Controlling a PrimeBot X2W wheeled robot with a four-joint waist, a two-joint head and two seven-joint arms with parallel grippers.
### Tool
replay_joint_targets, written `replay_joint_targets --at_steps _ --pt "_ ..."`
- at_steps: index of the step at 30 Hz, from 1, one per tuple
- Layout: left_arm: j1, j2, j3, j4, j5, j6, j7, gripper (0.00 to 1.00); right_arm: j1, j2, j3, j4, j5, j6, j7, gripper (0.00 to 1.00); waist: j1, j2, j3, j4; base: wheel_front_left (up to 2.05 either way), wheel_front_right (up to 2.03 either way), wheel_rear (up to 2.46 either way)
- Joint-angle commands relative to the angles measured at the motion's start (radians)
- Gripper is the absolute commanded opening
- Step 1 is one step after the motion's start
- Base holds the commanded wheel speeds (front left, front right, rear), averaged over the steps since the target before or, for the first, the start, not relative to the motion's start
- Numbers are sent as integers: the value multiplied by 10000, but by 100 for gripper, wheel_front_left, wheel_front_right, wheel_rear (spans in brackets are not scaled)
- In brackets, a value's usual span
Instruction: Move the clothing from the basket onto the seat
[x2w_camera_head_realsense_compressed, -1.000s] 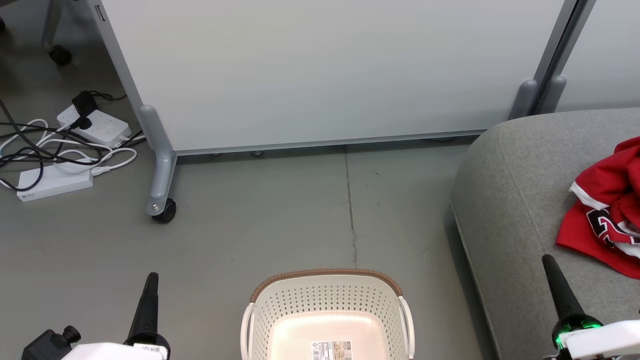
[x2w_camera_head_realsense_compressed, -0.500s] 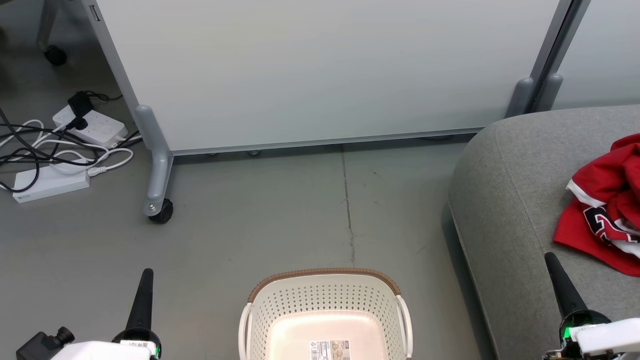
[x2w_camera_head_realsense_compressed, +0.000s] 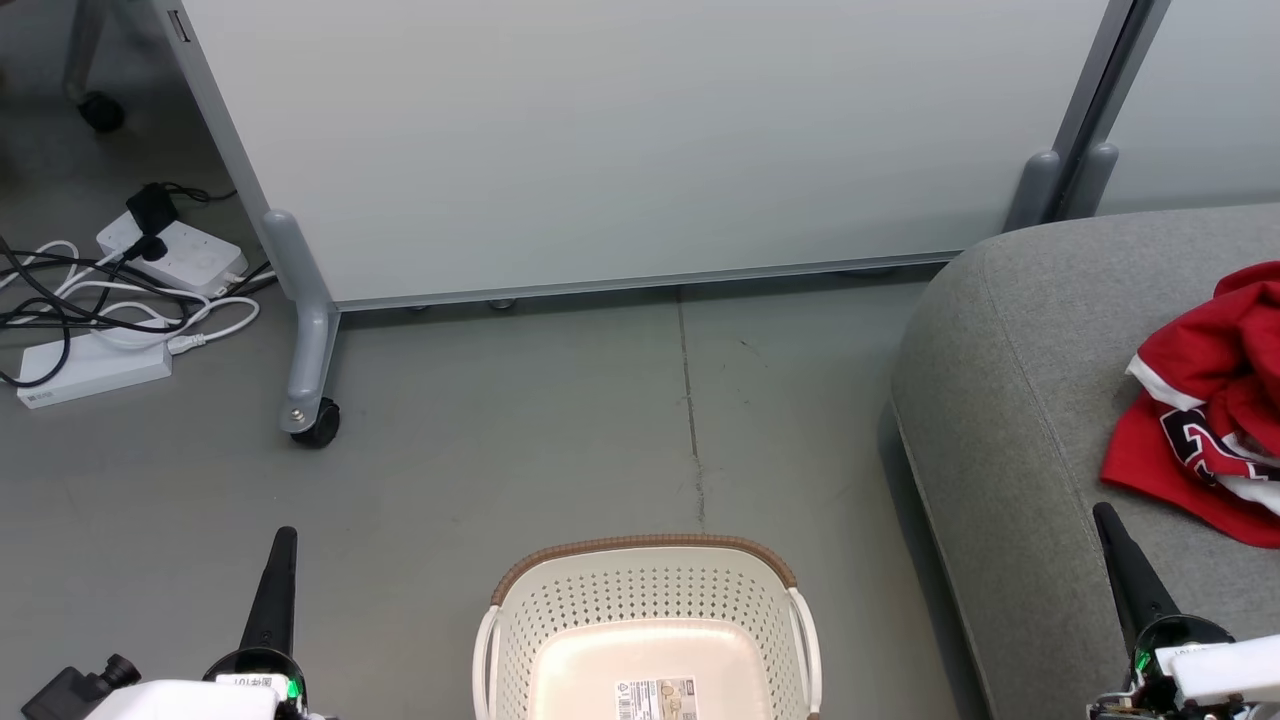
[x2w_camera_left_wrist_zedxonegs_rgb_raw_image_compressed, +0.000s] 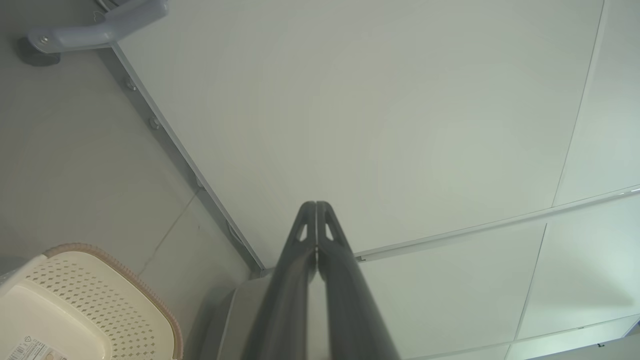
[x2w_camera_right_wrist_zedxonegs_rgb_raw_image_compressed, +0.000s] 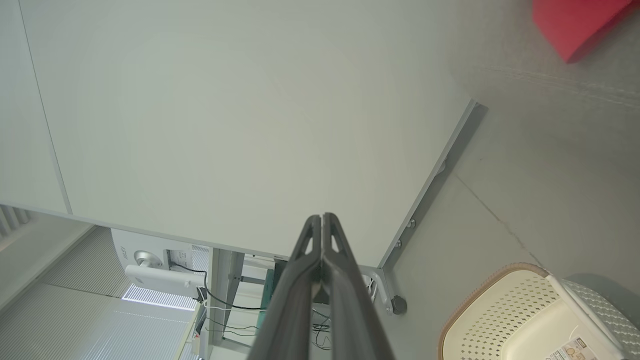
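Grey floor (x2w_camera_head_realsense_compressed: 560, 430) runs to a white partition (x2w_camera_head_realsense_compressed: 620, 140).

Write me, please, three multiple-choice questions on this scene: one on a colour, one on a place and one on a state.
1. What colour is the rim of the basket? A brown; B blue; C black.
2. Where is the clothing? A in the basket; B on the seat; C draped over the basket's rim.
3. How is the left end effector? A wide open; B shut on the clothing; C shut, holding nothing.

Answers: 1 A, the woven-look rim is brown. 2 B, the red heap lies on the grey seat. 3 C, its fingers meet with nothing between them.
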Motion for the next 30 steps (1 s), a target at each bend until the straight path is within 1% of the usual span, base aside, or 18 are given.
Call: replay_joint_targets --at_steps 1,30 --pt "-206 13 113 -101 -218 -110 54 0 -199 -64 -34 -8 284 22 39 0 0 -1 4 -10 0 0 0" --pt "-281 -251 618 -172 -1980 -450 574 0 -390 -8 -204 357 2328 25 335 0 0 -1 66 -175 0 0 0"
